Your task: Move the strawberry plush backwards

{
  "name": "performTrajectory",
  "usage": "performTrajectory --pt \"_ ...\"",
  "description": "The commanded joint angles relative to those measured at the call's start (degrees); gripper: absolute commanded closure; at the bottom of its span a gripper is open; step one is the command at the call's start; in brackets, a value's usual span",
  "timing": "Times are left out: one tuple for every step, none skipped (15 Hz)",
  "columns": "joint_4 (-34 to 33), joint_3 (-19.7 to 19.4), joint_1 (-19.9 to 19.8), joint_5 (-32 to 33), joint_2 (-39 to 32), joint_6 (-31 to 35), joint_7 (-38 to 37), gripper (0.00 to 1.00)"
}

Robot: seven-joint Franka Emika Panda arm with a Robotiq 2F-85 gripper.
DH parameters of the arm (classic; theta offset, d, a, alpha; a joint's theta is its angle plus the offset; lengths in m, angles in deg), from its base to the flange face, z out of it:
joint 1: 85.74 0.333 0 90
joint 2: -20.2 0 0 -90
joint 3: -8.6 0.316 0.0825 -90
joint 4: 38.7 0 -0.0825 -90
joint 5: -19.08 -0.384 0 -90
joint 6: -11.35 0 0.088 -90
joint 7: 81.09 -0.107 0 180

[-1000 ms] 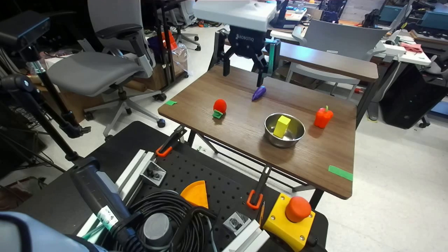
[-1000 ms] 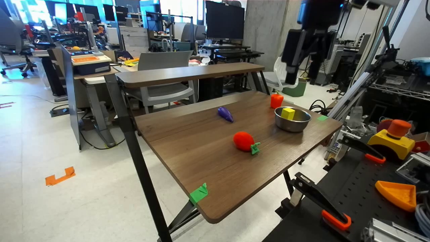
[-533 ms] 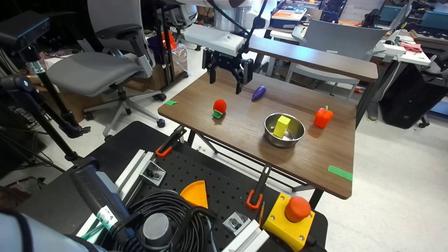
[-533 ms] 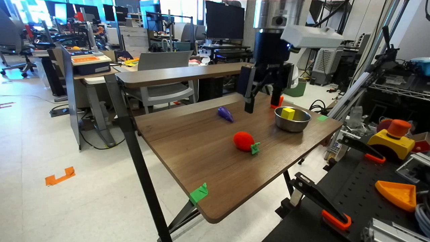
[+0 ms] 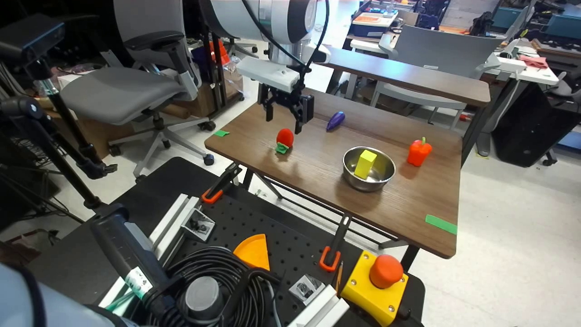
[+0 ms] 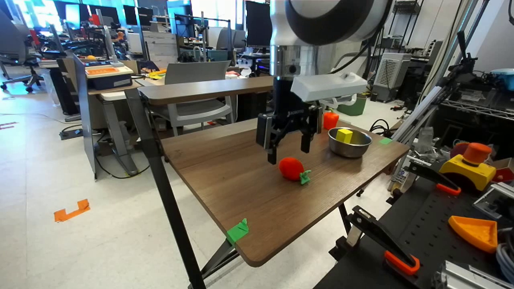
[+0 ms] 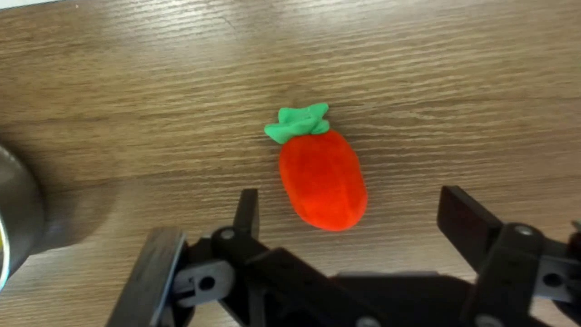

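Lying on the brown table (image 5: 313, 168), the strawberry plush (image 7: 323, 181) has its green leafy top (image 7: 297, 123) turned toward the table edge that faces the black pegboard (image 5: 272, 218). Wrist view: plush near mid-frame, leaf end uppermost in the picture, rounded red end toward the gripper (image 7: 350, 197). Gripper: released, fingers (image 7: 467, 222) well apart, directed down at the table. In both exterior views it hangs over the table near the plush and apart from it; whether it stands directly above cannot be told.

Purple toy (image 5: 336, 121) on the wood near the plush, farther from the pegboard, seen in an exterior view. Metal bowl (image 6: 349, 149) on the table, yellow block (image 5: 365, 162) inside; only part of the bowl shows at the left edge of the wrist view. Orange-red pepper toy (image 5: 419, 152) near the bowl, well apart from the plush. Green tape (image 5: 441, 224) stuck on the tabletop.

Pegboard carries an orange wedge (image 5: 254, 252) and a yellow box (image 5: 366, 297) with a red button (image 5: 386, 271). Grey chair (image 5: 125, 93) on the floor, apart from the table.
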State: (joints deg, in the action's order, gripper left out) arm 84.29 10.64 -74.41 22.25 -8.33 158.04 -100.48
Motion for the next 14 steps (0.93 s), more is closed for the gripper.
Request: performTrajectory --pt "-4.83 -2.53 2.78 1.46 -5.16 -0.89 -2.75 0.05" --pt "-5.62 -3.0 3.24 1.4 -6.11 -1.23 -3.11 0.26" --pt "-6.37 -3.53 3.75 1.44 -6.94 -1.57 -3.64 0.29" --pt "-7.12 -3.72 4.0 1.13 -7.78 -2.01 -3.82 0.32" --pt "-7.75 -3.94 4.22 0.93 -8.38 -2.58 -4.01 0.39" --pt "-8.1 -3.85 4.27 0.6 -8.72 -3.01 -3.96 0.49" --pt "-8.25 -3.77 4.31 0.39 -8.74 -3.35 -3.93 0.56" --pt "-8.16 -3.39 4.14 -0.07 -8.2 -3.79 -3.66 0.64" --pt "-7.89 -3.12 4.06 -0.34 -7.33 -4.05 -3.48 0.7" --pt "-7.56 -2.62 3.66 -0.91 -6.36 -4.34 -2.95 0.79" --pt "-7.08 -2.05 3.15 -1.57 -5.24 -4.78 -2.33 0.86" --pt "-6.63 -1.57 2.72 -2.07 -3.88 -5.08 -1.74 0.92" --pt "-6.65 -1.29 2.49 -2.43 -2.96 -5.48 -1.63 0.98" --pt "-7.19 -1.04 2.24 -2.85 -2.18 -6.09 -1.66 0.99"
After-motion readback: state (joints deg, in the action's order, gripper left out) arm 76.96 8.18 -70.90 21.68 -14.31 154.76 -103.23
